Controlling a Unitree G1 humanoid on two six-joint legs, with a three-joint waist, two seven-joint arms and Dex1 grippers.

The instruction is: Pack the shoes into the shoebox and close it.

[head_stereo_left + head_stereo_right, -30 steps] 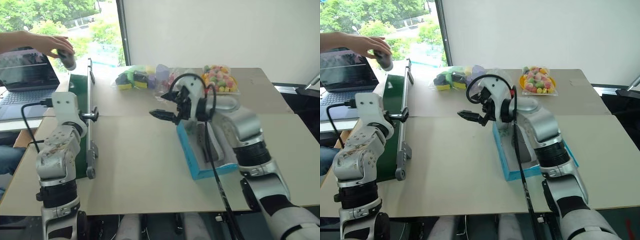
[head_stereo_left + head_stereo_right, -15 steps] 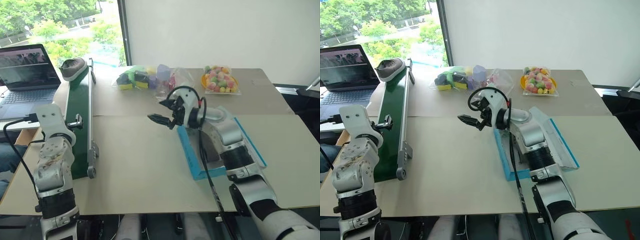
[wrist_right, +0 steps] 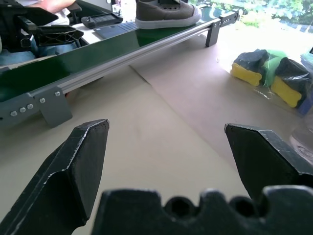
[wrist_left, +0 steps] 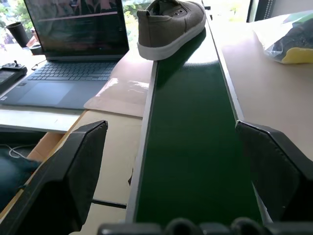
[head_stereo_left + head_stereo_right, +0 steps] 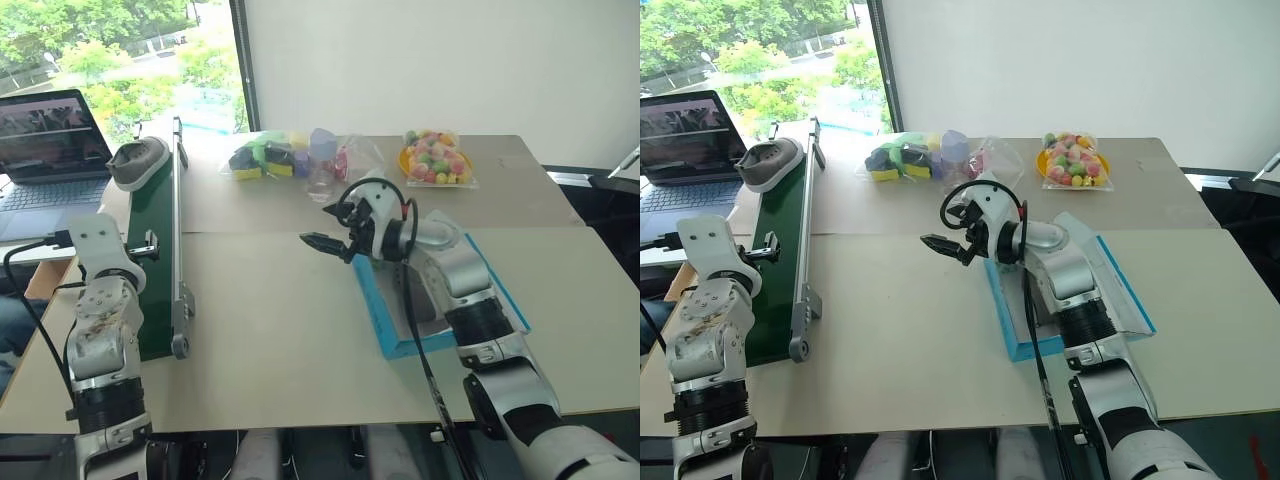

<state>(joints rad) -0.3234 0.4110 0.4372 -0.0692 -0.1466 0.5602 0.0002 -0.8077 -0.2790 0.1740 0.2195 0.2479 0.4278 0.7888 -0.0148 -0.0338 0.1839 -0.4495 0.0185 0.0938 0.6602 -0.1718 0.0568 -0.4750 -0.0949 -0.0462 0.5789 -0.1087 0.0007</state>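
Note:
One grey shoe (image 5: pixel 137 163) with a white sole stands on the far end of the dark green belt (image 5: pixel 158 270); it is also in the left wrist view (image 4: pixel 171 22). The blue shoebox (image 5: pixel 1023 330) lies open right of centre, its lid (image 5: pixel 500 285) folded out to the right. A grey shape (image 5: pixel 432 300) lies inside, mostly behind my right arm. My right gripper (image 5: pixel 322 226) hangs open and empty above the table, just left of the box's far corner. My left gripper (image 4: pixel 171 128) is open over the belt's near part, aimed along it at the shoe.
An open laptop (image 5: pixel 45 140) sits left of the belt. Along the table's back stand a bag of yellow, green and black blocks (image 5: pixel 265 157), a clear bag (image 5: pixel 330 160) and a dish of coloured balls (image 5: pixel 435 160). Bare tabletop (image 5: pixel 270 320) lies between belt and box.
A person's hand set the shoe on the belt's far end and withdrew. The shoe has since ridden a little nearer to me. My left arm sank and shifted left.

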